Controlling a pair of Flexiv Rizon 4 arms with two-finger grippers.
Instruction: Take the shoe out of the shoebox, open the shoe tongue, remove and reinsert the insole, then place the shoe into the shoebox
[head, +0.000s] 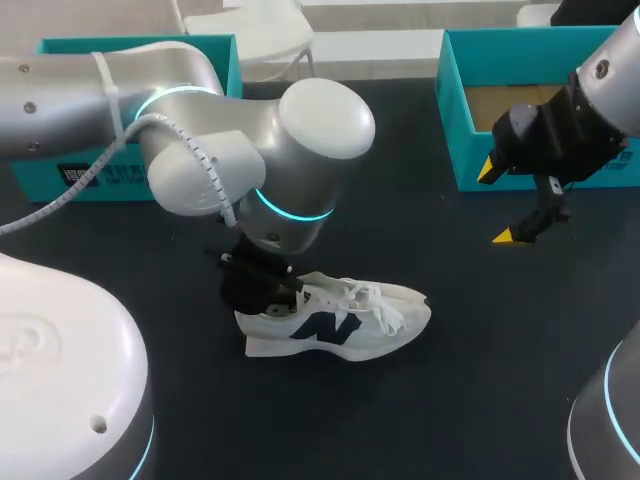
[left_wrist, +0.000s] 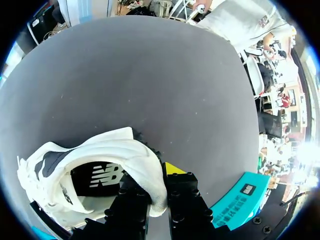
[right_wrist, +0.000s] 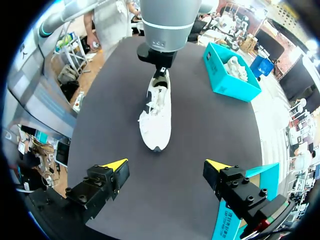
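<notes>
Dark grey tabletop (head: 400, 180) fills the head view, with a teal box at each far corner. Taking the table's middle as the clock's centre, the left shoebox (head: 215, 55) stands at about 10 o'clock, mostly hidden behind the left arm (head: 190, 150). From the right wrist view that same box (right_wrist: 230, 80) has something white lying in it; what it is cannot be told.

The left arm comes in from 9 o'clock and bends down over the near half of the table. The left gripper (head: 262, 283) sits at the heel of the shoe (head: 350, 325). In the left wrist view its fingers are closed on the padded heel collar (left_wrist: 152, 182): one finger inside the opening, the other outside with its yellow tip (left_wrist: 172, 167) against the back of the heel.

The shoe is white with a dark N on its side and stands upright on its sole on the table at about 6 o'clock, outside both boxes. Its heel points to 9 o'clock and its toe to 3 o'clock. White laces (head: 375, 300) lie loose over the top. A dark insole (left_wrist: 87, 180) shows inside the opening.

The right gripper (head: 500, 203) hangs above the table at about 3 o'clock, well apart from the shoe's toe. Its fingers stand wide apart with nothing between them, and the shoe lies well ahead of them.

The right shoebox (head: 455, 110) stands at 2 o'clock, just behind that gripper, showing a brown cardboard floor.
</notes>
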